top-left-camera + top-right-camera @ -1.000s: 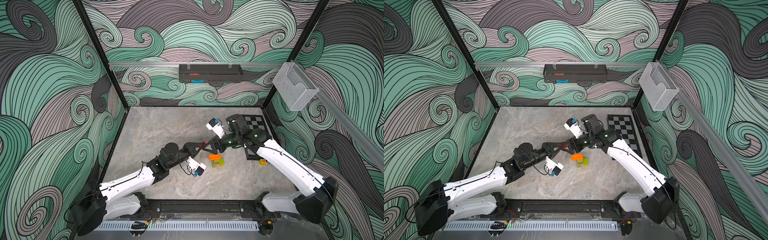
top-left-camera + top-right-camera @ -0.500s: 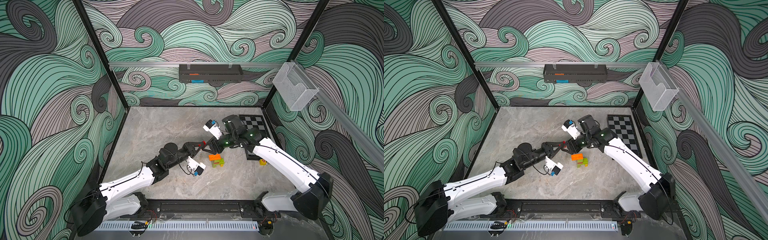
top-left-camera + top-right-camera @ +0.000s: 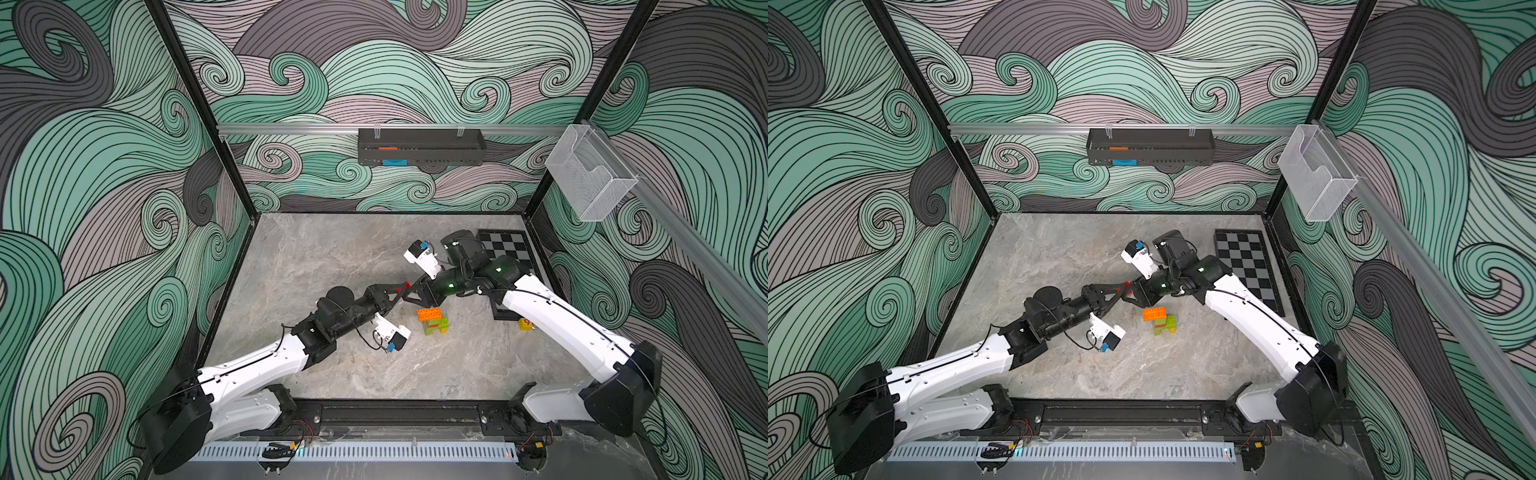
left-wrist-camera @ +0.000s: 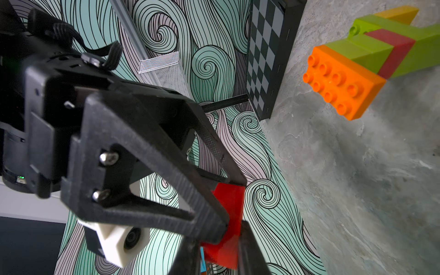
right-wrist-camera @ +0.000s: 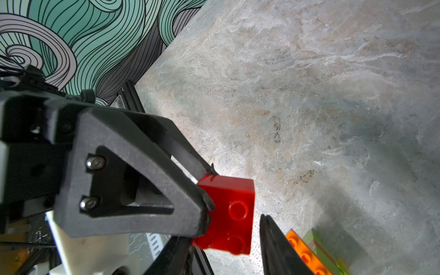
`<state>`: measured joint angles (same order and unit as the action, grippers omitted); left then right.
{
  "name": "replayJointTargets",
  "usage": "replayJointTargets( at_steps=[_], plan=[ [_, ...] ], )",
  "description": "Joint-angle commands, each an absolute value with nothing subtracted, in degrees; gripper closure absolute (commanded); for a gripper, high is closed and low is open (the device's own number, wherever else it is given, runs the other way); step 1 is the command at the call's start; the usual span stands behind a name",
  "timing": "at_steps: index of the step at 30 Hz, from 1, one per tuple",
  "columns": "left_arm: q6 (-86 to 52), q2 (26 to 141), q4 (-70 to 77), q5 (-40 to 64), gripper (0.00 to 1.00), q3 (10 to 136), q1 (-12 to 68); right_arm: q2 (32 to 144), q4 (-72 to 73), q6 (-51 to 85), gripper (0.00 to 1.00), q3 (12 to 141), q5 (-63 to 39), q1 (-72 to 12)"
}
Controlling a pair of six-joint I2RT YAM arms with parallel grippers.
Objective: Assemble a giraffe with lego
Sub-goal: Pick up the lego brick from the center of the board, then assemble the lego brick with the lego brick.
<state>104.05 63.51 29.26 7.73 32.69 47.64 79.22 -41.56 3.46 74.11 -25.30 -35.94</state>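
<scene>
Top views: giraffe (image 3: 434, 322) part-built, red brick (image 3: 407, 284) held off the table, up and left of it in frame.
Giraffe stands upright on the table (image 3: 332, 257), just below and right of frame centre, orange brick (image 3: 430, 313) uppermost. Left gripper (image 4: 228, 207) is clamped nearly closed on the red brick. Right gripper (image 5: 208, 192) meets it tip to tip, fingers bracketing the same brick; whether they press it, cannot tell. Chequered board (image 3: 509, 249) lies upper right of the giraffe.

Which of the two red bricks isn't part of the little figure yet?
The loose red brick pinched in mid-air by the left gripper; the other red brick is already stacked inside the neck of the giraffe.
</scene>
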Motion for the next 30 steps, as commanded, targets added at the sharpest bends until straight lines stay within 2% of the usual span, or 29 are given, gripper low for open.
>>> replayJointTargets(
  at_steps=[1,5,6,7,10,11,13,16,18,20,23,25,30],
  plan=[
    [103.8,62.5,32.1,10.7,1.0,32.3,48.6,79.9,-38.4,4.0,0.59,74.7,-24.8,-35.9],
    [103.9,62.4,32.0,10.4,0.99,32.1,48.7,79.4,-38.5,3.5,0.76,74.5,-24.5,-35.8],
    [103.9,62.2,31.9,10.2,0.93,32.0,48.7,79.1,-38.4,3.3,0.8,74.2,-24.1,-35.8],
    [103.9,62.0,31.8,9.9,0.82,31.9,48.7,78.7,-38.4,3.2,0.83,73.9,-23.7,-35.7],
    [103.3,60.4,30.6,7.8,0.39,31.2,48.7,76.8,-38.7,3.6,0.86,72.4,-22.1,-35.1],
    [102.8,59.7,30.1,6.8,0.28,30.8,48.7,75.9,-39.0,4.0,0.86,71.8,-21.5,-34.9],
    [101.5,57.5,28.7,3.9,0.12,29.7,48.6,73.4,-39.8,4.8,0.87,70.2,-18.6,-34.5],
    [98.8,53.9,25.4,-0.2,0.05,27.5,47.7,69.7,-43.2,7.2,0.87,67.8,-11.7,-34.6],
    [95.1,51.8,21.0,-3.9,0.05,27.3,46.8,67.7,-45.0,10.7,0.89,66.2,-6.1,-35.1],
    [86.6,50.7,13.7,-8.4,0.05,29.8,46.2,66.5,-46.9,15.0,0.91,65.0,-0.8,-36.5],
    [64.6,50.8,-3.9,-13.8,0.04,39.7,44.8,66.1,-49.3,22.8,0.9,63.0,6.1,-39.1],
    [49.7,52.5,-14.3,-13.9,0.01,45.8,43.5,66.4,-50.0,26.7,0.9,61.6,8.9,-39.8],
    [29.0,54.2,-26.3,-5.7,0.01,50.1,42.4,69.0,-50.3,29.1,0.89,60.7,10.0,-39.9]
  ],
)
